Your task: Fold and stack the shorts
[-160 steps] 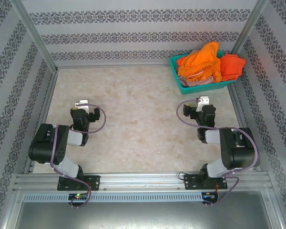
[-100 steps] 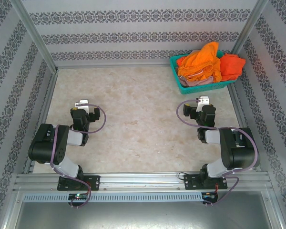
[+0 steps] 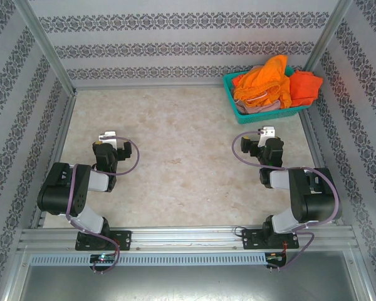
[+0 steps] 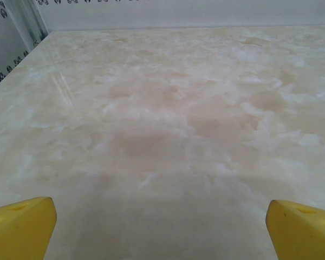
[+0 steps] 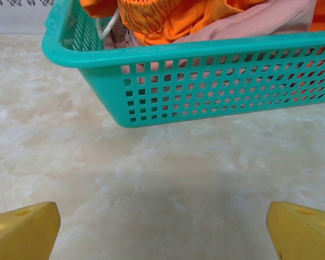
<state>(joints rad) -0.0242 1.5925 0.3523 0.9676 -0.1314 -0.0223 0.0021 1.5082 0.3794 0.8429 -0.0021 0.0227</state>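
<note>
A teal basket (image 3: 267,115) is sitting at the far right corner of the marble-patterned table (image 3: 175,163), close to the patterned wall (image 3: 175,44) behind it. Its perforated near wall is standing between the right gripper (image 5: 162,230) and the cloth inside, and a strip of tabletop is separating basket and gripper.

All three pairs are lying in the basket. The bright orange shorts (image 3: 266,78) are heaping up above the basket's rim in the middle and are covering most of what lies below. The red-orange shorts (image 3: 306,86) are lying at the basket's right end, bulging past its rim. The pink shorts (image 5: 260,21) are showing as a band beneath the orange, along the basket's near wall. How far they are reaching underneath is hard to tell. In the right wrist view the frame edge is cutting off the top of the heap. A white drawstring (image 5: 109,26) is peeking out near the basket's left corner, its ends hidden behind the mesh.

The right gripper is hovering low just in front of the basket's near wall, apart from it, with its yellow pads (image 5: 23,226) spread wide. The left gripper (image 4: 162,230) is sitting well to the left of the basket, across the table, also with its pads spread wide and facing open tabletop.
</note>
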